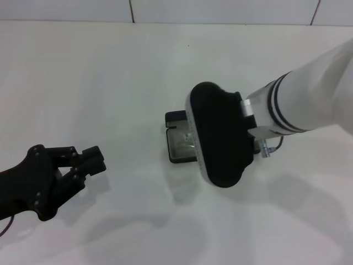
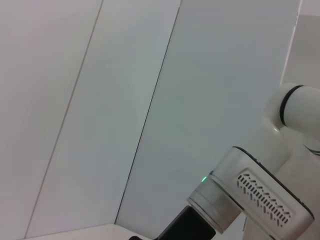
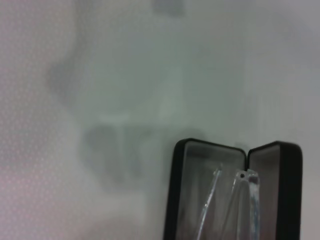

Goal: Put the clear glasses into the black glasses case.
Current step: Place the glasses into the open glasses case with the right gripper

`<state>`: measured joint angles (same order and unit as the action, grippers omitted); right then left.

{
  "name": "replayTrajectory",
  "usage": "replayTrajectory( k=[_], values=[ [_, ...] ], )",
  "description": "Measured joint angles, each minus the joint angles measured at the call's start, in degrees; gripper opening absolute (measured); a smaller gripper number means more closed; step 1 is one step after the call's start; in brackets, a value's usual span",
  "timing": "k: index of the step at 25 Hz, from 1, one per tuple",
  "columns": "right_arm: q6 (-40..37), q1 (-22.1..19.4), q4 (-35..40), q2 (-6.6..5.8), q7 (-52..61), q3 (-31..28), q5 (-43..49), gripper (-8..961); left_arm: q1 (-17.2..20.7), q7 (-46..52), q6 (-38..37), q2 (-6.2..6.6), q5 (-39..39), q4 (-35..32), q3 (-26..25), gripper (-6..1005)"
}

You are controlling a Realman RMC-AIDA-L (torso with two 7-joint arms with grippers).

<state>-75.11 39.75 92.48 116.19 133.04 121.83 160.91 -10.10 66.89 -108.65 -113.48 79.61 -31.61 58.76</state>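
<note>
Though unlabelled: clear glasses [image 3: 235, 200] (in black glasses case [image 3: 175, 200]).

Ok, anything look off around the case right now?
Nothing stands out. The black case lies open on the table, the clear glasses are over its lining, the right arm is above it, and the left gripper is off aside.

The head camera looks forward and down from above onto the white worktop [image 1: 110, 83], with the black glasses case [image 1: 177, 144] near frame centre, partly covered by the right arm. The right wrist camera sits close above that same case [image 3: 235, 195], facing down into its open grey interior; case and worktop are shared with the head view. The left wrist camera faces away from the case, toward pale wall panels [image 2: 100, 100].
</note>
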Motion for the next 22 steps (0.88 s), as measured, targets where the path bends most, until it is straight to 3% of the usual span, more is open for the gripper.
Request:
replayTrajectory(
  k=[15, 22],
  values=[
    [6.0, 0.4, -2.9, 0.0, 3.1, 7.1, 8.0, 105, 0.1, -0.5, -0.1, 0.3, 0.2, 0.0, -0.1, 126],
    [7.6, 0.2, -4.6, 0.0, 3.6, 7.6, 8.9, 106, 0.0, -1.3, -2.5, 0.77, 1.2, -0.3, 0.0, 125]
  ],
)
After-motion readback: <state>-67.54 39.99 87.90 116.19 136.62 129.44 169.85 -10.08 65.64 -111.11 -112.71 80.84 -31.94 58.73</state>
